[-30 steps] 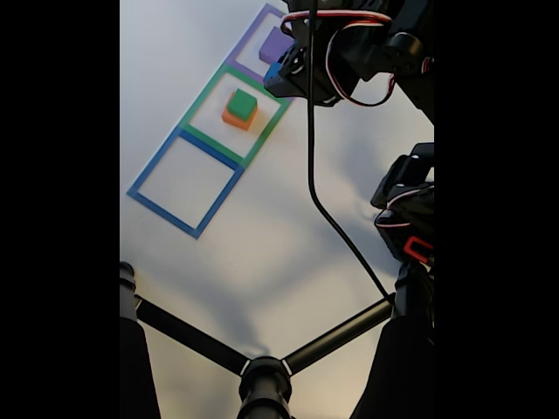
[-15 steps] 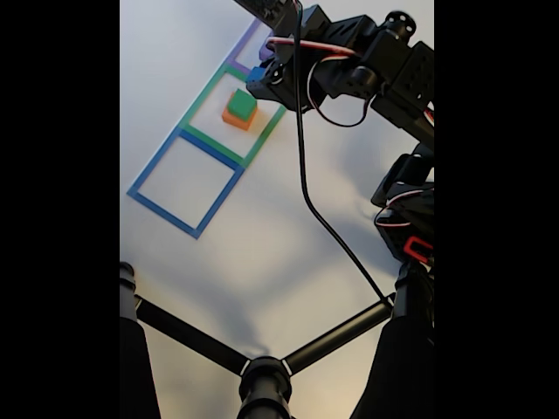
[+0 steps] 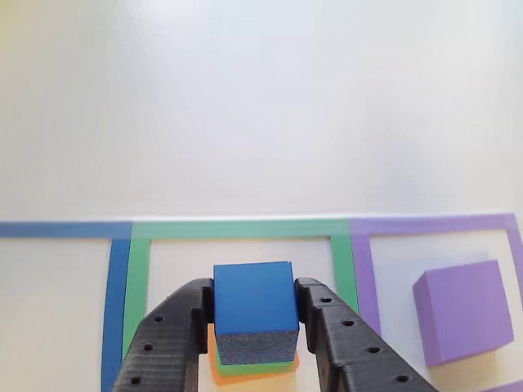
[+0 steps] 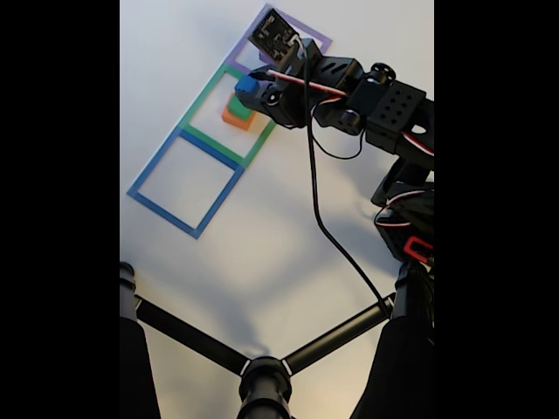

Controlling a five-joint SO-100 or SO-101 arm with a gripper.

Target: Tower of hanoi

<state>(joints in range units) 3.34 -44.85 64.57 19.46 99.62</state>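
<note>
The white tabletop [image 4: 279, 236] carries three taped square outlines in a row, which the fixed view shows running up toward its far edge: a blue square [image 4: 185, 185] nearest, a green square [image 4: 203, 98] in the middle and a purple square [image 4: 316, 38] farthest. In the other view the same row runs left to right, with the green outline [image 3: 140, 269] between the blue outline [image 3: 117, 286] and the purple outline [image 3: 361, 278]. The black arm [image 4: 384, 105] reaches in from the right edge of the fixed view over the green square. A purple block [image 3: 462, 309] sits inside the purple square, flat on the tabletop. The hand [image 3: 255, 314] is clamped on a blue block [image 3: 253, 300], one finger pressed to each side. The blue block sits directly over a green block [image 3: 255, 368], which rests on an orange block [image 3: 215, 369], all inside the green square. Whether blue touches green cannot be told.
</note>
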